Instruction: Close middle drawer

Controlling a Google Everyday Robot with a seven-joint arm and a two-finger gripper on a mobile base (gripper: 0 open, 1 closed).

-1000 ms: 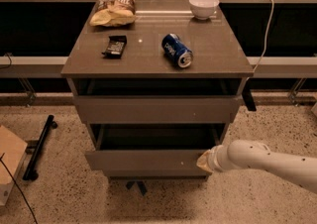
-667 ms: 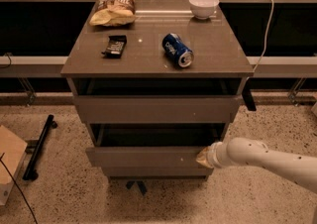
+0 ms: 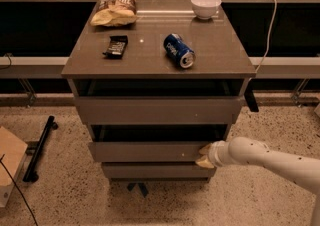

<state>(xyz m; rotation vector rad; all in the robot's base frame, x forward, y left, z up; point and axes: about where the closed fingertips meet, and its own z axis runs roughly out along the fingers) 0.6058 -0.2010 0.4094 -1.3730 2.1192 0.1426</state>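
- While the middle drawer (image 3: 145, 151) stands pulled out from the body of the table (image 3: 220, 57), 2nd of 3 fronts, a dark gap shows above its low panel, so the closing is not yet done.
- At the panel's right end sits the pincer (image 3: 205, 156), touching the front or all but touching it. It is wide open, and I see nothing held in it.
- Risk 1: the push lands far off centre. A shove at 1 corner may skew the drawer on its runners and jam it before it seats.
- Risk 2: the contact sits low, near the bottom drawer front (image 3: 157, 171). A slip downward would press the wrong panel.
- The top drawer (image 3: 157, 110) also juts out a little. The white arm (image 3: 270, 157) comes in below it and looks clear of it.
- On the table lie a blue can (image 3: 179, 51) on its side, a chip bag (image 3: 114, 10), a dark snack bar (image 3: 115, 46) and a white bowl (image 3: 205, 6). A hard slam could set the can rolling toward an edge.
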